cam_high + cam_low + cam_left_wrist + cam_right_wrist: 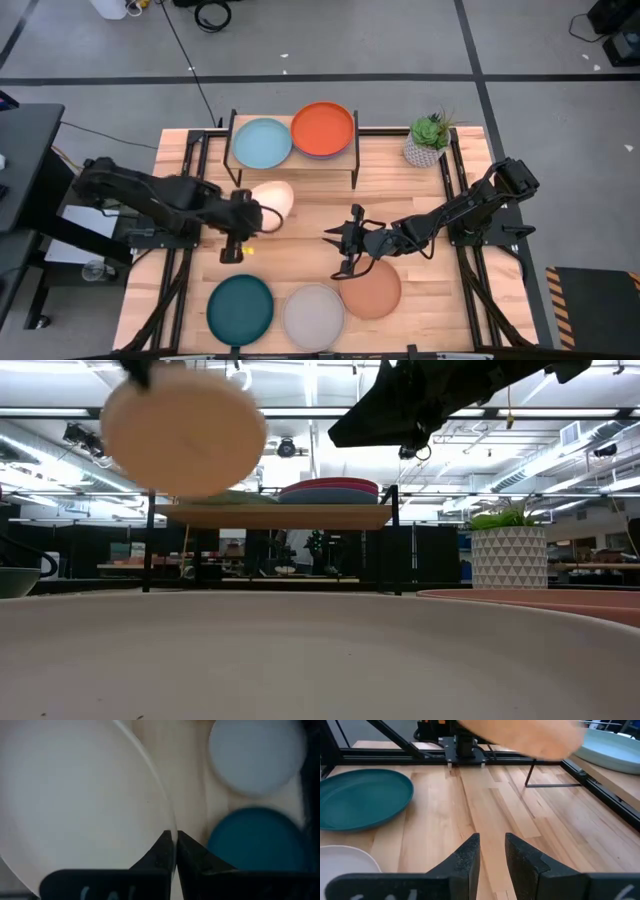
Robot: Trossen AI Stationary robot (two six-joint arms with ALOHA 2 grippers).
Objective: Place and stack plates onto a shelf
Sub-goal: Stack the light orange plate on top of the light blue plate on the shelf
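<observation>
My left gripper is shut on the cream plate and holds it in the air left of the table's middle; the low view shows that plate raised and tilted. My right gripper hovers open over the table's middle, just beyond the salmon plate, and touches nothing. The shelf stands at the far edge. On it lie the pale blue plate and the orange plate, which tops a small stack. The dark teal plate and the grey plate lie flat near the near edge. My left gripper pinches the cream plate's rim between its two fingers, one finger on each face. The plate is lifted clear of the table and tilted, and it reaches from the fingers toward the shelf.
A potted plant stands at the far right, beside the shelf. Black frame rails run along both sides of the table. Bare wood lies between the shelf and the near row of plates.
</observation>
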